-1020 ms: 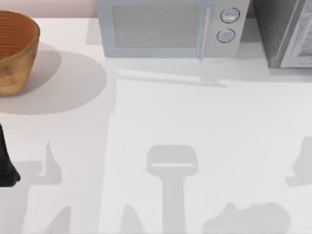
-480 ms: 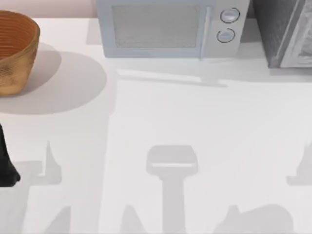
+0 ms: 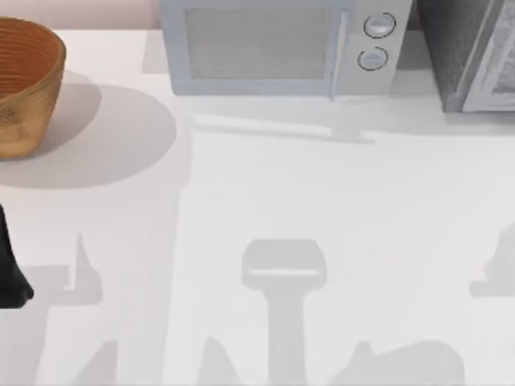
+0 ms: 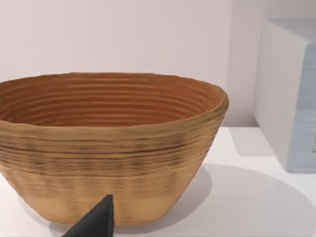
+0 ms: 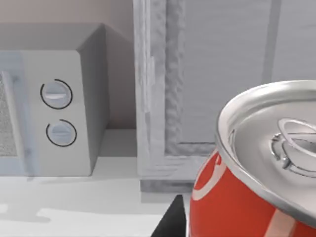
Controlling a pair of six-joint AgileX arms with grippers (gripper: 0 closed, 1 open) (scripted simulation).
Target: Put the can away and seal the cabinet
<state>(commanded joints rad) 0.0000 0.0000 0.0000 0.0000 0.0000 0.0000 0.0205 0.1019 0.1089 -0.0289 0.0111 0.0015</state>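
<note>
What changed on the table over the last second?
Only shadows moved: the arm-shaped shadow at the top view's lower right slid leftward, and the shadow at the right edge shifted slightly. The basket, microwave, cabinet and left arm stayed put.

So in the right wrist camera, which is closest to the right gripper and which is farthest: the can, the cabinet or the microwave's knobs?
1. The can, right up against the right gripper.
2. The cabinet, straight behind the can.
3. The microwave's knobs, off to the side beside the cabinet; close to call with it.

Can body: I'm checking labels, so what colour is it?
Red with white lettering on the can, clearest in the right wrist view.
</note>
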